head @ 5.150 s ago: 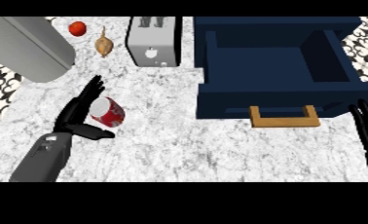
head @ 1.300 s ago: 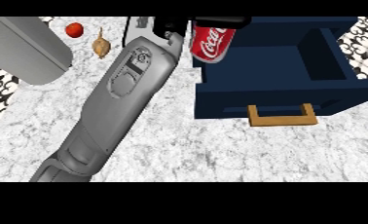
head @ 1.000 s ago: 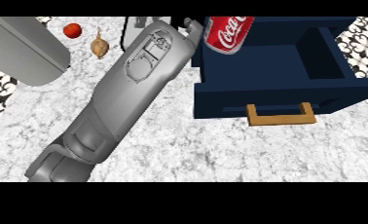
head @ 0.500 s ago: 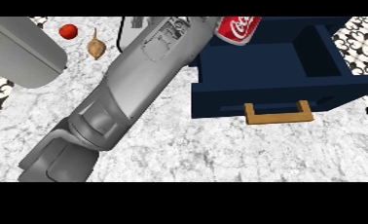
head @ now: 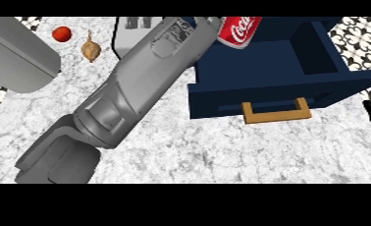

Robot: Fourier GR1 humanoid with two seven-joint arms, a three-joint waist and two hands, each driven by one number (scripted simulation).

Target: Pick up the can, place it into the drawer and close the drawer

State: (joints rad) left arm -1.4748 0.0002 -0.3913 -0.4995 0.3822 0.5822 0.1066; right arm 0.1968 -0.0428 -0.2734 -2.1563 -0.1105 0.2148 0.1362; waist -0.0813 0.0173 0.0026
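Left forearm (head: pixel 145 80) runs from lower left to top centre, crossing the toaster (head: pixel 130 29). Can (head: pixel 240 30) is at its far end, tilted, at the top edge above the upper-left corner of the open drawer (head: pixel 326 95). Left hand is hidden behind the wrist, but it's evidently grasping the can. Drawer handle (head: pixel 276 112) faces the lower edge. Tomato (head: pixel 62 34) and what looks like an onion (head: pixel 90 50) sit upper left on the surface (head: pixel 217 151).

left forearm (head: pixel 138 87) slants up-right, left hand (head: pixel 205 21) mostly hidden.
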